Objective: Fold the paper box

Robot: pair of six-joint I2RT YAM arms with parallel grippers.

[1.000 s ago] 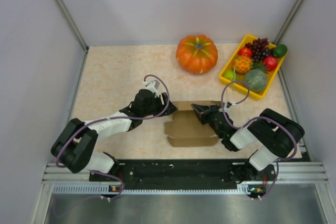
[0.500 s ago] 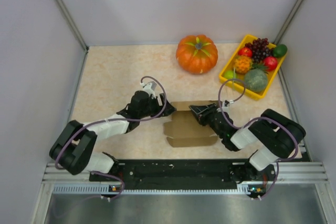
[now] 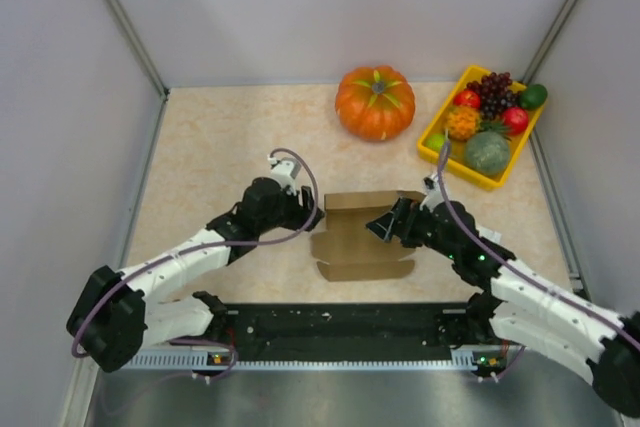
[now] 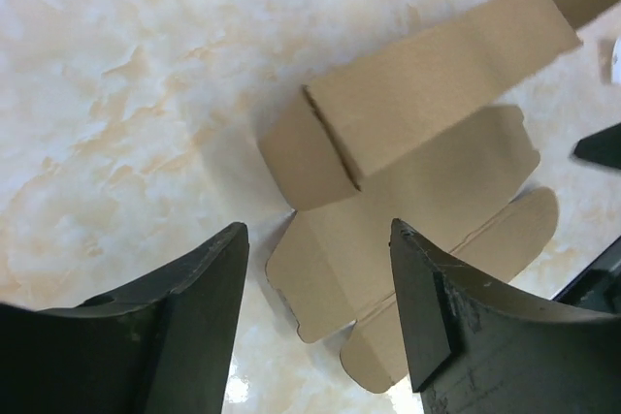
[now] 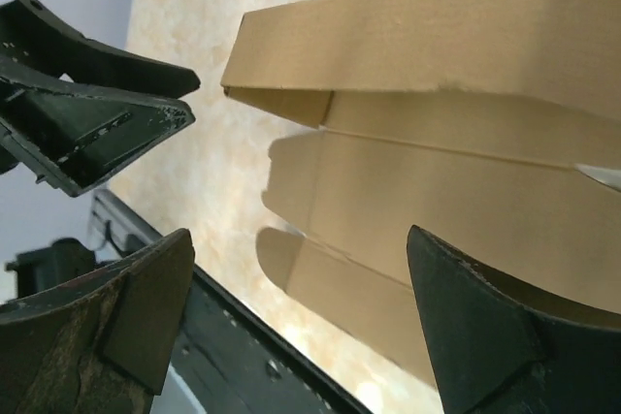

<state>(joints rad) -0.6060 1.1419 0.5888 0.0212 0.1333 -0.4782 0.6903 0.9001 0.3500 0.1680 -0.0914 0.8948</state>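
Observation:
The paper box [image 3: 362, 247] is plain brown cardboard, partly folded, on the table between my two arms. Its back panel [image 4: 437, 84] stands up with an end flap tucked in. The front panels with rounded tabs [image 5: 330, 288] lie flat. My left gripper [image 3: 300, 215] hovers open just off the box's left end; in its wrist view the left gripper [image 4: 318, 230] frames the left-hand tabs without touching. My right gripper [image 3: 386, 227] is open above the right part of the box. Seen from its wrist, the right gripper [image 5: 299, 235] holds nothing.
An orange pumpkin [image 3: 375, 102] sits at the back centre. A yellow tray [image 3: 455, 169] of plastic fruit stands at the back right. The black base rail [image 3: 340, 322] runs along the near edge, close to the box's front tabs. Grey walls enclose the table.
My right gripper has opened and let go of the box's right side, and that arm has lifted a little. My left gripper has drawn slightly away from the box's left end.

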